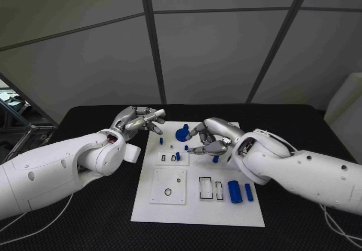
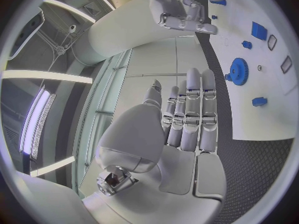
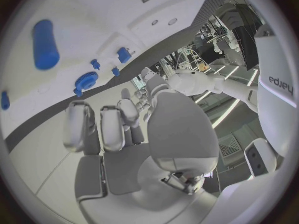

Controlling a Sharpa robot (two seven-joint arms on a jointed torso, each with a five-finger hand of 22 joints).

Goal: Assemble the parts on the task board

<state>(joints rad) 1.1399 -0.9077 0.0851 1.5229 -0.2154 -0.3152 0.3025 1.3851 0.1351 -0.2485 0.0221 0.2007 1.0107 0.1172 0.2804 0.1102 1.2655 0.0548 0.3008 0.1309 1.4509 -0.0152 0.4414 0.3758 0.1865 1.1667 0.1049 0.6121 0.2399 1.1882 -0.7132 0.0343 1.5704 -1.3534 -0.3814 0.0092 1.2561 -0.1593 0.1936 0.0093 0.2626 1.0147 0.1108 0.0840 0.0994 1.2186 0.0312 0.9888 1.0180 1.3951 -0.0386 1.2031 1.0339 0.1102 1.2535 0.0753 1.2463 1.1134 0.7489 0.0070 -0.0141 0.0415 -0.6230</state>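
Table (image 1: 90,209): black, finely textured weave.
Task board (image 1: 198,209): white plate, with dark-outlined rectangular slots.
Gear (image 1: 182,135): solid blue — toothed rim also blue in the left wrist view.
Cylinder (image 1: 235,191): blue, plain, no markings.
Thin bar (image 1: 249,192): blue, same shade as the cylinder.
Small pegs (image 1: 160,140): blue — possibly darker, too small to judge.
Left hand (image 1: 139,121): silver, with dark seams.
Right hand (image 1: 210,138): silver, likewise.
Arms (image 1: 53,172): white shells.
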